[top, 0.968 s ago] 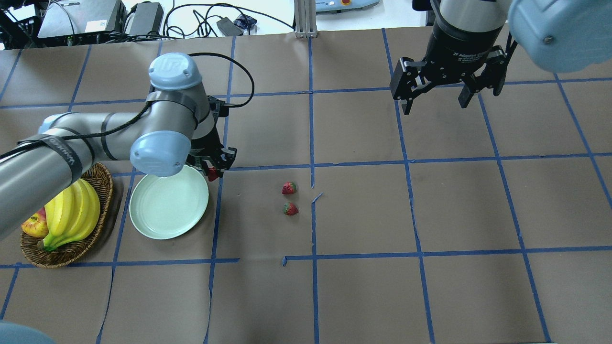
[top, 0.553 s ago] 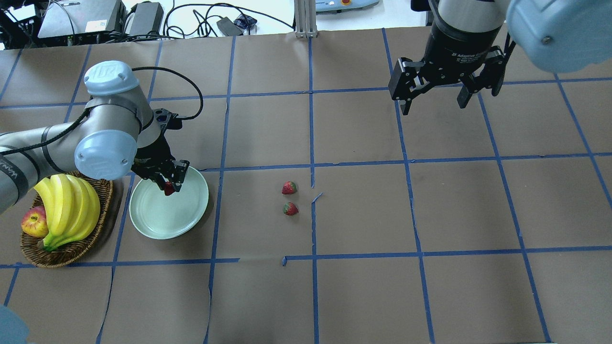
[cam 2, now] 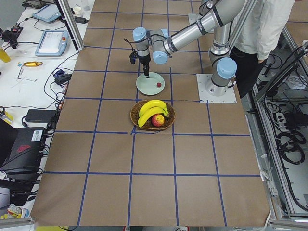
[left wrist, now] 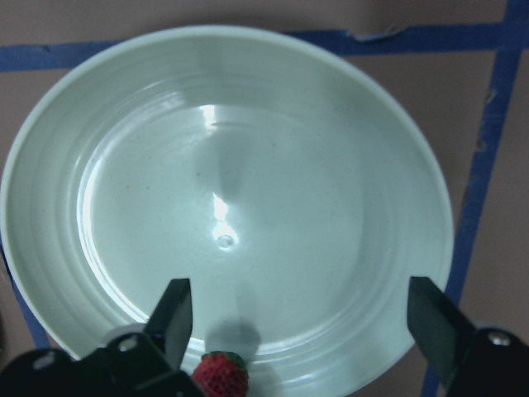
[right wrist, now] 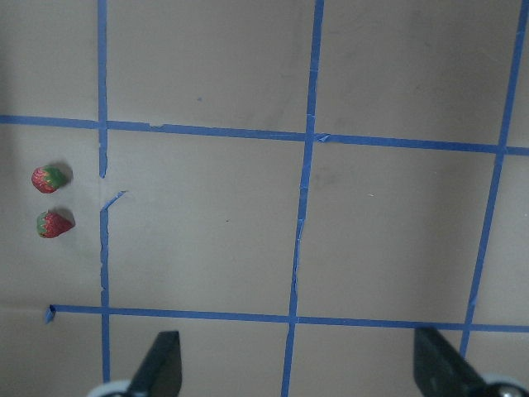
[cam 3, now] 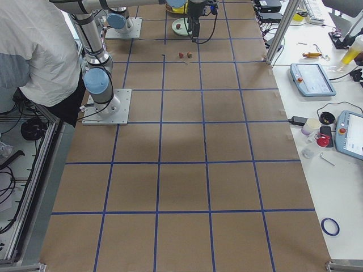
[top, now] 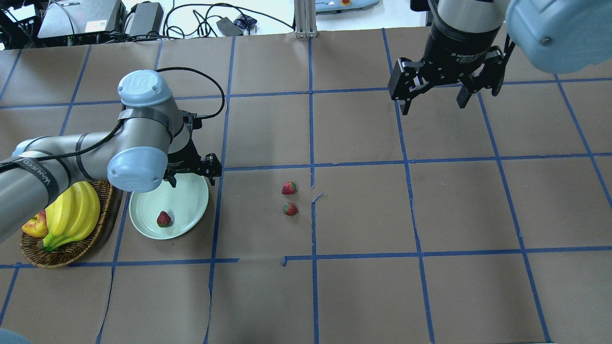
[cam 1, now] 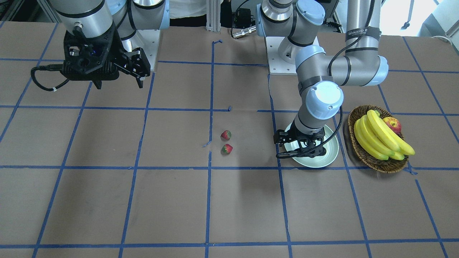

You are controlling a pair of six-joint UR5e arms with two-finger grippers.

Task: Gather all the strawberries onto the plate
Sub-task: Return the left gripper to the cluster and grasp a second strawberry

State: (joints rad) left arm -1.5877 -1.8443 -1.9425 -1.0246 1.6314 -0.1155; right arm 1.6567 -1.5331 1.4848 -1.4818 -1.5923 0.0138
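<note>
One strawberry (top: pixel 164 219) lies on the pale mint plate (top: pixel 186 205), near its front; it also shows in the left wrist view (left wrist: pixel 221 374) on the plate (left wrist: pixel 273 207). My left gripper (top: pixel 191 179) hangs open and empty over the plate's far rim, and the front-facing view (cam 1: pixel 301 143) shows it too. Two more strawberries (top: pixel 289 188) (top: pixel 290 209) lie side by side on the table, right of the plate, and also show in the right wrist view (right wrist: pixel 50 178) (right wrist: pixel 54 223). My right gripper (top: pixel 434 107) is open and empty, high over the far right.
A brown wicker basket (top: pixel 67 253) with bananas (top: pixel 71 210) and an apple (top: pixel 33 224) stands just left of the plate, under my left arm. Blue tape lines grid the brown table. Cables and boxes lie beyond the far edge.
My left gripper carried a strawberry from the plate's far right rim over the plate and opened. The strawberry now lies on the plate. The gripper has moved back right. The right arm barely moved.
</note>
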